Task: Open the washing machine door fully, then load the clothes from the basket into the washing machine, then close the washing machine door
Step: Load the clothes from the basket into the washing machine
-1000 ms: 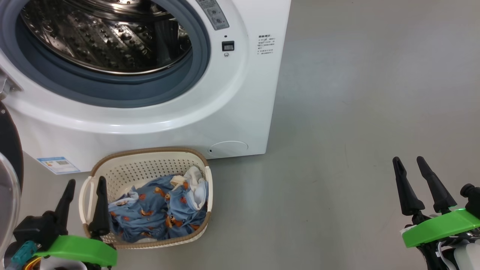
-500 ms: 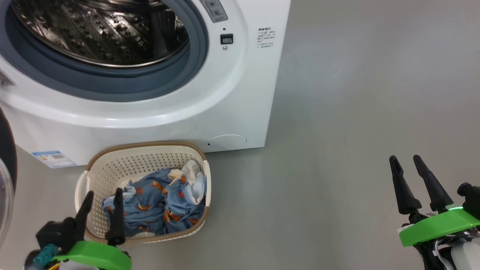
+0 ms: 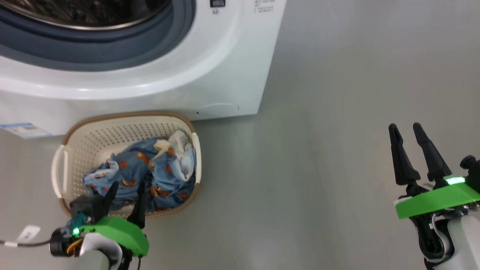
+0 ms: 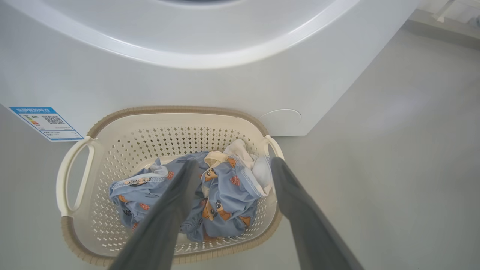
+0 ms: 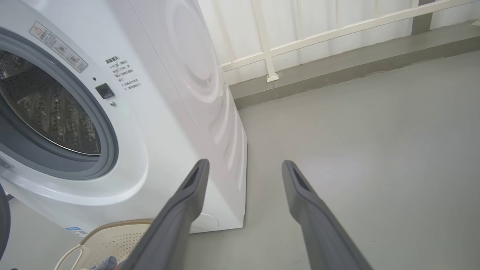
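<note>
The cream basket (image 3: pixel 123 114) sits on the floor against the front of the white washing machine (image 3: pixel 150 93). The blue bear-print clothes (image 3: pixel 150 172) lie bunched in it. My left gripper (image 3: pixel 127 185) hangs open over the basket's near rim, fingers pointing at the pile. In the left wrist view its fingers (image 4: pixel 233 162) straddle the clothes (image 4: pixel 228 187) without touching them. My right gripper (image 3: pixel 404 127) stands open and empty over bare floor, far right. The drum (image 5: pixel 45 108) is uncovered. A dark sliver of the washing machine door (image 5: pixel 3 221) shows at the left edge.
Grey floor (image 3: pixel 318 150) stretches to the right of the machine. A white railing (image 5: pixel 318 33) above a low grey kerb runs behind it. A blue label (image 4: pixel 45 122) is stuck low on the machine's front, left of the basket (image 4: pixel 168 110).
The head camera has tilted down, so machine and basket sit higher in view. My left gripper has moved right and down, from beside the basket's left handle to over its near rim.
</note>
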